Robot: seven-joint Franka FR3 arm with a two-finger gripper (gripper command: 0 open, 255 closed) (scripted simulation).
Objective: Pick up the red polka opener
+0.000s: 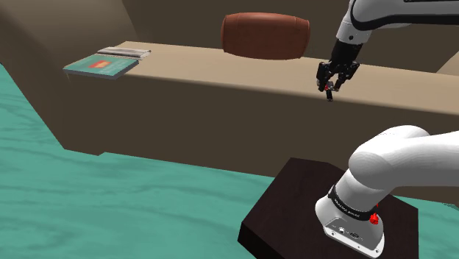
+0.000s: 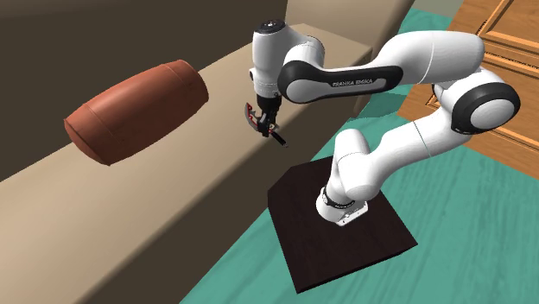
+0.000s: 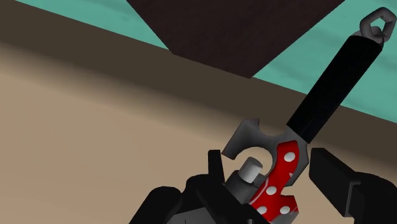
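Claw [image 3: 275,167] closed narrow on the opener [image 3: 286,159], its black fingers [image 3: 215,170] clasping the flat red part with white dots. A grey metal head [image 3: 254,135] with a hooked cut-out sits beside that part. A long, smooth black handle [image 3: 327,89] runs away from the fingers and ends in a small grey ring [image 3: 379,25].

In the second exterior view the opener hangs tilted from the claw [image 2: 263,117] over the ledge [image 2: 129,199], near its front edge. The ledge is broad, flat-topped, matte tan. On it lies a reddish-brown barrel-shaped bolster [image 1: 265,34], and at its end flat books [image 1: 101,65], the nearer teal-covered. Below the ledge's front, the dark box stand [image 1: 294,199] sits on a mottled teal floor [image 1: 110,199].
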